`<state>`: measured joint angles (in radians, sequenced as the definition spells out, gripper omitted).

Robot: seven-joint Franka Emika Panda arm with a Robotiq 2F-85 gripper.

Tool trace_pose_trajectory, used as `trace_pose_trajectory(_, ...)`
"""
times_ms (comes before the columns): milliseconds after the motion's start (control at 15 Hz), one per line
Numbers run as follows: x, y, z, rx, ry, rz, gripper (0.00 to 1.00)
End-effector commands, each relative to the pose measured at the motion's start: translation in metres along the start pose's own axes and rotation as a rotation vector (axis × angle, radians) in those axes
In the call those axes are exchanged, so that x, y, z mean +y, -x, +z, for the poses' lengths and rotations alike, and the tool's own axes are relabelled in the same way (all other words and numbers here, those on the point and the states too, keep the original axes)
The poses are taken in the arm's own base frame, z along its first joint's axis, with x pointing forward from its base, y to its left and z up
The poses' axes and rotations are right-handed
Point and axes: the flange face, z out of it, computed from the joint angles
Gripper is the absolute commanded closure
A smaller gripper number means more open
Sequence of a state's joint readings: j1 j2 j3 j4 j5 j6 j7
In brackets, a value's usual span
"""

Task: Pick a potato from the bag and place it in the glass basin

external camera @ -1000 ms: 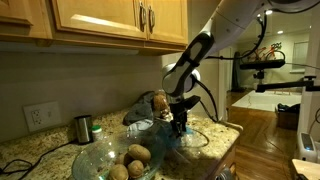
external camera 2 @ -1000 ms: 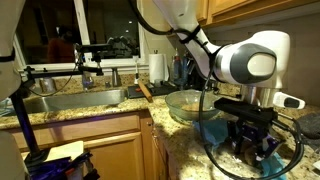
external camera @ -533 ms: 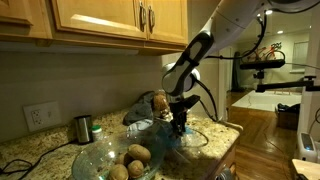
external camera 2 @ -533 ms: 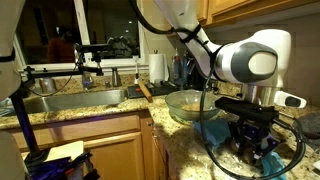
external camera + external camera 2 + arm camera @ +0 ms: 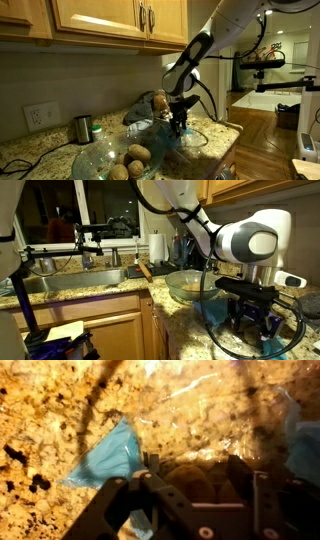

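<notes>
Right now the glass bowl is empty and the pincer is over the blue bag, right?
No. The glass bowl is not empty: an exterior view shows potatoes in it. The pincer is over the blue bag.

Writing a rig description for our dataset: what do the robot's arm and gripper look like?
The arm is white with rounded joints, one capped by a dark disc; nearer the wrist it is still white. The gripper is black with linked fingers; a black cable loops nearby.
</notes>
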<state>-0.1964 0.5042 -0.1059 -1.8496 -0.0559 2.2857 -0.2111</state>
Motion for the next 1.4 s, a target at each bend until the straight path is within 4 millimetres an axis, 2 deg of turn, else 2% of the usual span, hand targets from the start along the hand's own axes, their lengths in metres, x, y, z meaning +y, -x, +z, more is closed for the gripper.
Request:
trace_pose_trajectory(0, 0.004, -0.004, -0.004, 0.004, 0.0, 0.026, 0.2)
trace_pose_trajectory(200, 0.005, -0.005, -0.005, 0.007, 0.001, 0.027, 0.54)
trace_pose_trajectory(400, 0.005, -0.006, -0.006, 0.009, 0.002, 0.028, 0.75)
trace_pose_trajectory(667, 0.007, -0.006, -0.007, 0.011, 0.004, 0.034, 0.78)
trace_pose_trajectory(933, 0.007, -0.006, -0.008, 0.015, 0.003, 0.035, 0.77)
trace_pose_trajectory(1267, 0.007, -0.007, -0.013, 0.022, 0.005, 0.034, 0.82)
trace_pose_trajectory(1333, 0.007, -0.008, -0.017, 0.029, 0.006, 0.034, 0.9)
